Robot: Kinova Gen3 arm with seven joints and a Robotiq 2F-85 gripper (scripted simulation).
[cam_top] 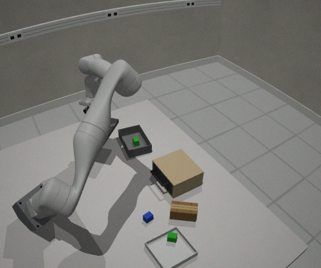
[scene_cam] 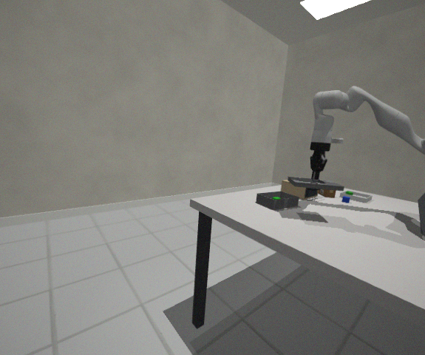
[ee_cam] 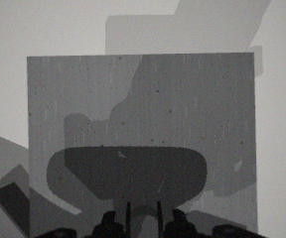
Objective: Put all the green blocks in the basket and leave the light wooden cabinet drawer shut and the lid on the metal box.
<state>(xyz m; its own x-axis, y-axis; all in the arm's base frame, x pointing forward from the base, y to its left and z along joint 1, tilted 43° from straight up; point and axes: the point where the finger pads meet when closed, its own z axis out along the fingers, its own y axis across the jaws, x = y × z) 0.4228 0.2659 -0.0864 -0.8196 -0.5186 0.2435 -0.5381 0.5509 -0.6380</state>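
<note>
My gripper [scene_cam: 318, 169] is shut on the handle of the flat grey lid [scene_cam: 315, 182] and holds it level, a little above the table, beside the metal box. The lid fills the wrist view [ee_cam: 143, 134], with my fingers closed on its handle. In the top view the arm hides most of the lid [cam_top: 113, 124]. The dark metal box [cam_top: 132, 142] stands open with a green block [cam_top: 135, 140] inside; the box also shows in the exterior view [scene_cam: 276, 200]. The shallow grey basket [cam_top: 171, 248] holds another green block [cam_top: 172, 237].
The light wooden cabinet [cam_top: 177, 171] stands right of the metal box, its dark front and handle [cam_top: 160, 180] facing the arm. A brown wooden box [cam_top: 183, 210] and a blue block [cam_top: 147, 216] lie between the cabinet and the basket. The arm's base [cam_top: 30, 211] is at the left.
</note>
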